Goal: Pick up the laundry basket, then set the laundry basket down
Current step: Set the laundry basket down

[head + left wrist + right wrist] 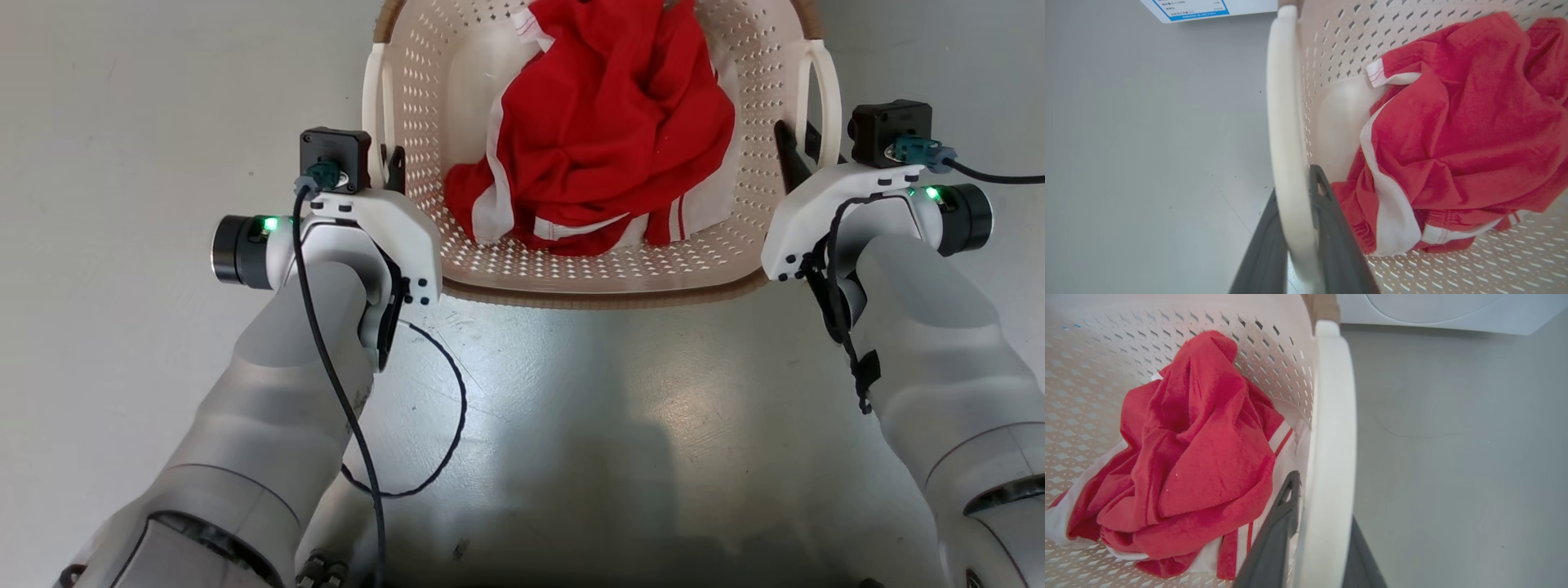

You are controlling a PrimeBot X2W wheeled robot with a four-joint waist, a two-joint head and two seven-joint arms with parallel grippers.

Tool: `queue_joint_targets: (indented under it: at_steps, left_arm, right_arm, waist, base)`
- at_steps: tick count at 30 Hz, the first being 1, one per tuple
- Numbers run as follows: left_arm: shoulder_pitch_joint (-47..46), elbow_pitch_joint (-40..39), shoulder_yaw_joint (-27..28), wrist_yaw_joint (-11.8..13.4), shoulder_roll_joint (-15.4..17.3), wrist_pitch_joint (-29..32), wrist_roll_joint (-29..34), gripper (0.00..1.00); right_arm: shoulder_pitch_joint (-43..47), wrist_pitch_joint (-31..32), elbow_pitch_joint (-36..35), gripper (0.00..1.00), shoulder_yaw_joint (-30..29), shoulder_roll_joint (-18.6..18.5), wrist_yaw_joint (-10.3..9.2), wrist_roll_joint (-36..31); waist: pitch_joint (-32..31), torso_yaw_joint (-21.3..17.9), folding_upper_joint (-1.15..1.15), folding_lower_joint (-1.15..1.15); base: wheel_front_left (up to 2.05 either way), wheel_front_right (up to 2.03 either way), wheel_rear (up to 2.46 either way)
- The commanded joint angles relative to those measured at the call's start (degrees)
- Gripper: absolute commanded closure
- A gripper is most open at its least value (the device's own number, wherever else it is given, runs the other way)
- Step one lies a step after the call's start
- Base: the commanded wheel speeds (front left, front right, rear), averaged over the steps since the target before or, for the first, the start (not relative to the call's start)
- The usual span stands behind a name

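Left forearm (294,384): pale grey, rising from the lower left of the head view; a thin black cable (463,404) hangs from it in a loop over the floor.
Left gripper (1295,179): narrow, one dark finger on each side of the basket's left handle, pressed against it.
Left loop handle (1284,122): white, smooth, standing up from the basket's left side and running away from the fingers in the left wrist view.
White panel (1208,8): bears a blue-bordered printed label; it lies beyond the far end of the left handle; the text is too small to read.
Laundry basket (571,261): cream-white and perforated, with a brown rim (604,296). It sits between the two grippers at the top centre of the head view, above the grey floor (612,408). Whether it rests on the floor or hangs clear cannot be told.
Red garment (604,139): crumpled, with white stripes and trim, lying inside the basket on its bottom.
Right loop handle (1331,416): white, on the basket's right side.
Right gripper (1323,494): narrow, clamped on the right handle, one finger inside the basket wall and the other outside.
Right forearm (931,359): pale grey, at the lower right.
Washing machine (1453,310): white, on the floor past the basket's far right corner.
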Motion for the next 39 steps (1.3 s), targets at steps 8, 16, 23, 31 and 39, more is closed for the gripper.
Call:
queue_joint_targets:
  at_steps: [8, 16, 23, 31, 39]
  left_arm:
    - [-0.2, 0.3, 2.5, 0.7, 1.6, -0.6, 1.2, 0.12]
    - [0.9, 0.7, 3.9, 0.9, 1.6, -0.6, 1.7, 0.0]
    - [2.3, 0.6, 5.1, 0.9, 1.6, -0.6, 2.4, 0.0]
    - [5.2, -2.0, 7.4, 0.9, 2.2, -0.6, 3.6, 0.0]
    - [12.6, -8.0, 12.8, 1.4, 3.7, -0.6, 6.6, 0.0]
  right_arm:
    - [1.3, -1.6, -0.7, 0.0, 0.5, 1.7, 0.44, -1.6]
    - [1.6, -2.1, -0.7, 0.0, -1.6, 1.7, 0.44, -3.2]
    - [2.1, -2.3, -0.7, 0.0, -2.6, 1.7, 0.44, -3.6]
    - [4.1, -2.5, -1.4, 0.0, -2.0, 1.7, 0.44, -2.0]
    - [11.5, -2.6, -7.5, 0.0, 0.0, 1.7, 0.44, 2.5]
  waist:
    - [-0.4, 0.0, 0.0, 0.0]
    - [-2.0, -0.2, 0.0, 0.0]
    - [-4.9, -0.4, 0.0, 0.0]
    - [-9.5, -0.9, 0.0, 0.0]
    - [-18.6, -1.6, 0.0, 0.0]
  base:
    - [0.0, 0.0, 0.0]
    - [0.0, 0.0, 0.0]
    - [0.0, 0.0, 0.0]
    - [0.0, 0.0, 0.0]
    - [0.0, 0.0, 0.0]
